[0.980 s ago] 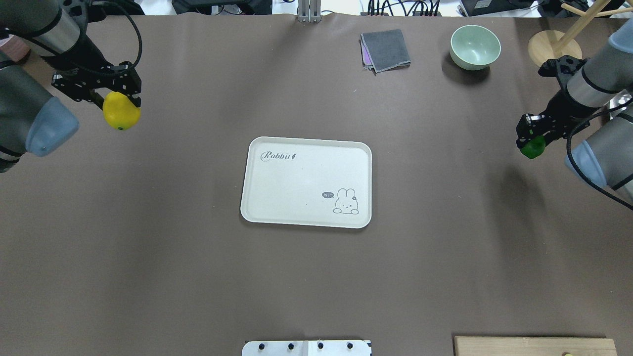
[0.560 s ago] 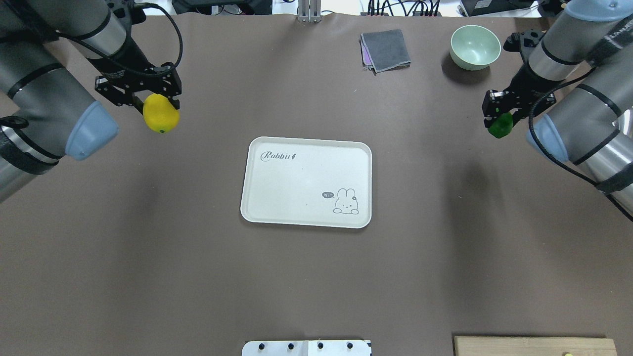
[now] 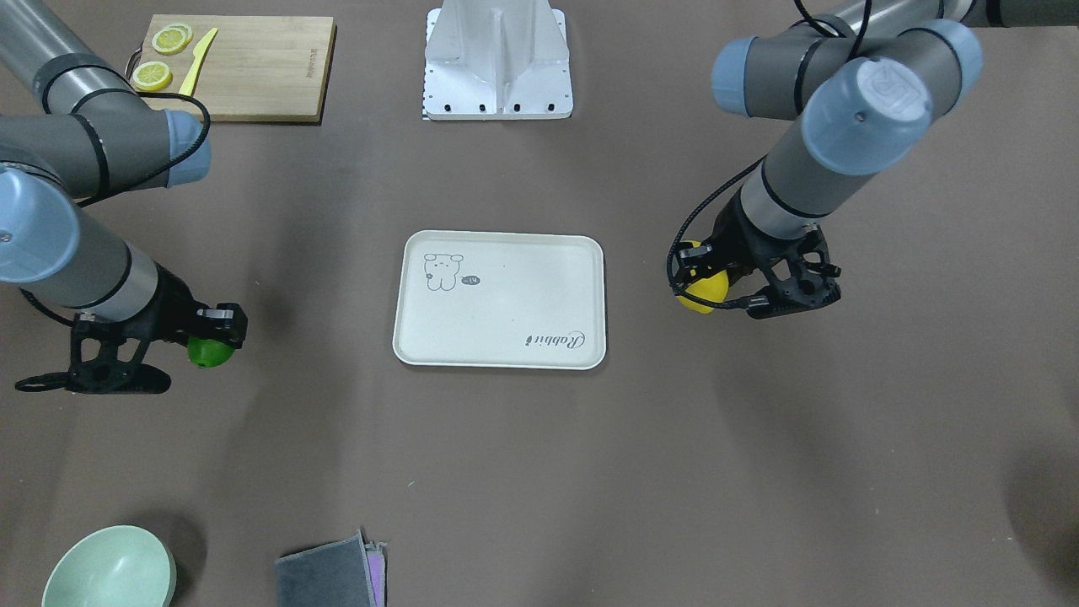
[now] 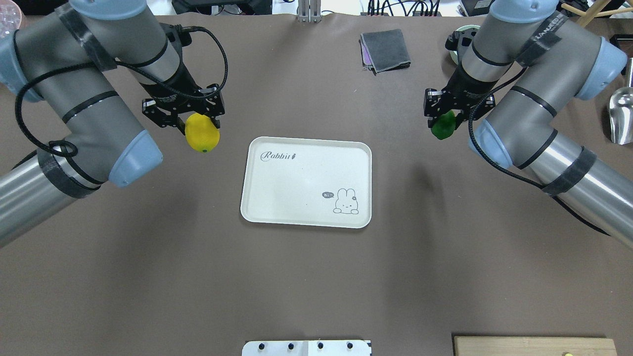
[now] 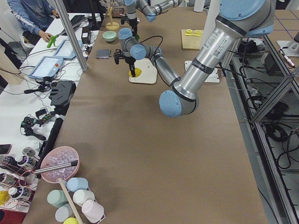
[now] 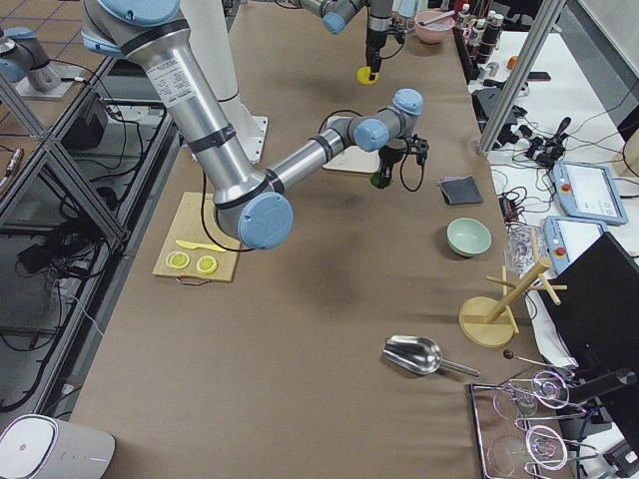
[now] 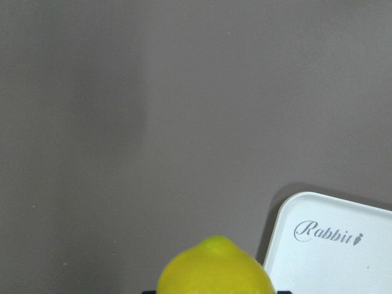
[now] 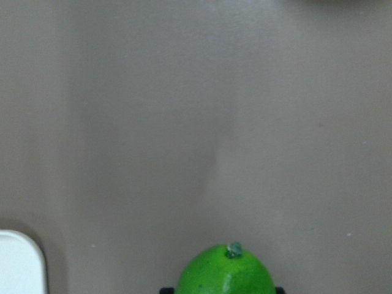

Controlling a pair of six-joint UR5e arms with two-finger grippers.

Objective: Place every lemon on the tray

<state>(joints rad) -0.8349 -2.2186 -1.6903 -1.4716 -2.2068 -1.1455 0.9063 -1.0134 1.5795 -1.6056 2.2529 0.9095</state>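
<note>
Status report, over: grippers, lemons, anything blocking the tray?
Left gripper shut on yellow lemon, just left of tray. Right gripper shut on green lemon, farther off to tray's right. No fruit on tray yet; nothing lies between.

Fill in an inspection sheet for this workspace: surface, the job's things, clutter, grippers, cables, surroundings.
Surface: brown table cover, flat, arm shadows on it.
Job's things: yellow lemon and green lemon held off the tray, one at either side; nothing on the tray.
Clutter: folded grey cloth, green bowl, cutting board with lemon slices and knife, metal scoop, wooden rack.
Grippers: left gripper shut on yellow lemon; right gripper shut on green lemon.
Cables: left wrist cable and right wrist cable loop clear of the tray.
Surroundings: seated operator and tablets at a side bench.
</note>
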